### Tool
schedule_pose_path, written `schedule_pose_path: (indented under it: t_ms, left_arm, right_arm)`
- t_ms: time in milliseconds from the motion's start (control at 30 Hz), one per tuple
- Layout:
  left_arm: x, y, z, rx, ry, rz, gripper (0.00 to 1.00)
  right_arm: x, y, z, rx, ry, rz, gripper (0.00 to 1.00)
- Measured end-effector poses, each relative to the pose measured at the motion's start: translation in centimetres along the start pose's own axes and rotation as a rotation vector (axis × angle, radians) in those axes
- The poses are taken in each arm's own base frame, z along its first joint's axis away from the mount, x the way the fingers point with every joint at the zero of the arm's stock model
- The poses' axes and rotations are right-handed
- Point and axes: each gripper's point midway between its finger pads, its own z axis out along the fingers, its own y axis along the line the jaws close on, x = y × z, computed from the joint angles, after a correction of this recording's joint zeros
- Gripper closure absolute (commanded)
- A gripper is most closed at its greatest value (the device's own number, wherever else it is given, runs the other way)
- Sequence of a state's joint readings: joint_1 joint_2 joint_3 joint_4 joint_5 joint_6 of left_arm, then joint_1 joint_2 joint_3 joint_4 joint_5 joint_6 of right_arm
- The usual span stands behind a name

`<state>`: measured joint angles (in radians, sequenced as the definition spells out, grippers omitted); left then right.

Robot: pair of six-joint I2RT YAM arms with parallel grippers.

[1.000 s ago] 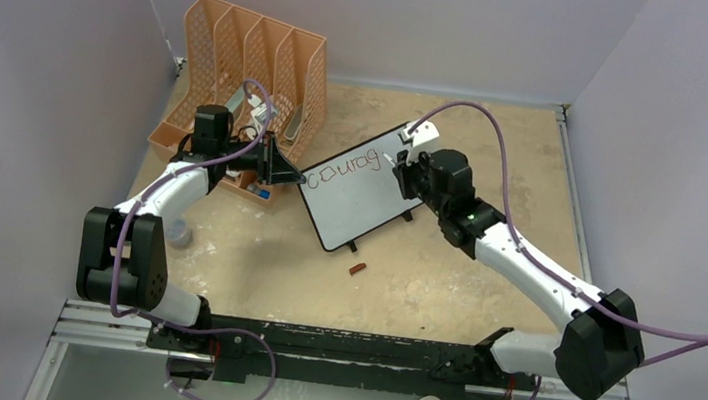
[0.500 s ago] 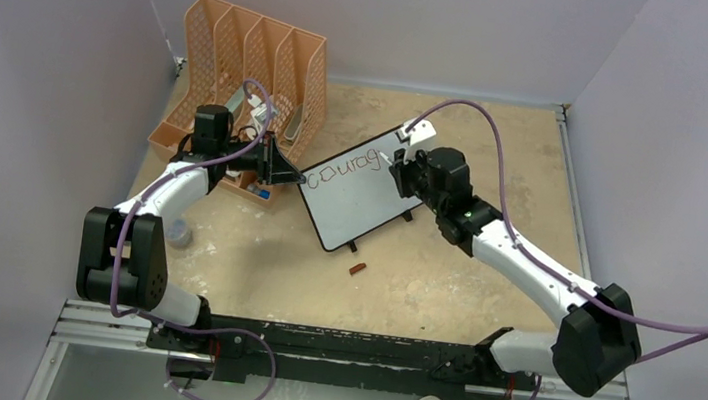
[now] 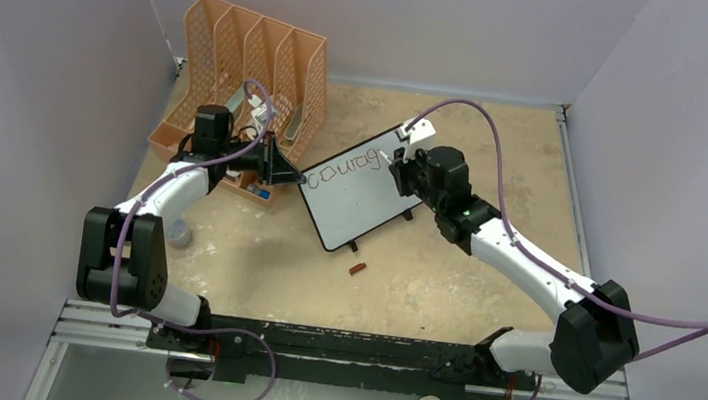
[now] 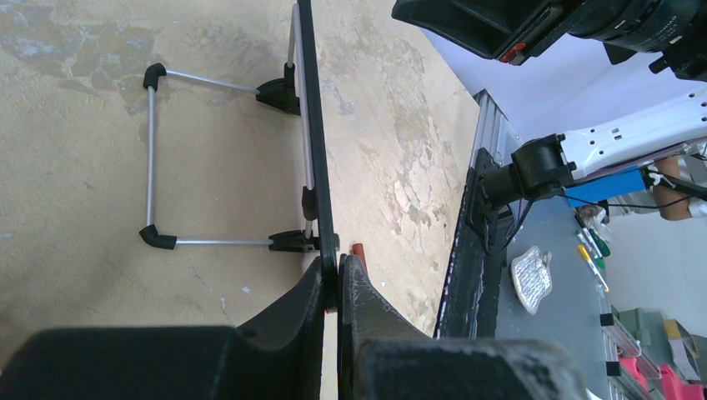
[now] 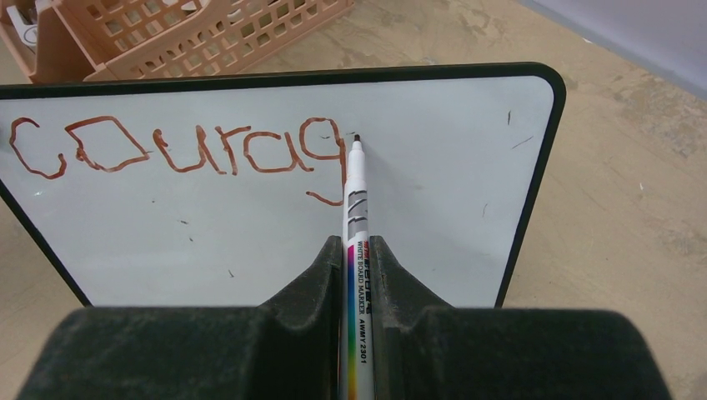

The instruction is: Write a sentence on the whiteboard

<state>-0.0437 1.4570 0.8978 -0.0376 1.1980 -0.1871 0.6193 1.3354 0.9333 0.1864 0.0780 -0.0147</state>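
The left gripper [image 4: 337, 279] is clamping the whiteboard's [image 5: 275, 225] edge, keeping it upright on the surface [image 3: 443, 271]. The right gripper [image 5: 358, 258], pinching the marker [image 5: 354, 196], is nudging its tip just past the "g". The sentence [image 5: 183, 154] is still reading "courag", so "e" likely comes next.

A: What's written on the whiteboard [image 5: 275, 225]?
B: The sentence [image 5: 192, 154] reads "courag" — red-brown letters, one line.
A: And the marker [image 5: 356, 250]?
B: Along its barrel, "WHITE BOARD MARKER", then what looks like "AWMY 2301" — the small print above that is too fine to read.
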Motion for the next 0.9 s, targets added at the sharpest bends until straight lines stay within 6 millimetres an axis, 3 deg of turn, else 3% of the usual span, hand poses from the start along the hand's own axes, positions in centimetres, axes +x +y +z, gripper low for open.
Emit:
schedule_pose_path:
  t_ms: [900]
  left_arm:
    - [0.0, -0.1, 0.1, 0.001, 0.002, -0.001, 1.0]
  right_arm:
    - [-0.2, -1.6, 0.2, 0.042, -0.005, 0.011, 1.0]
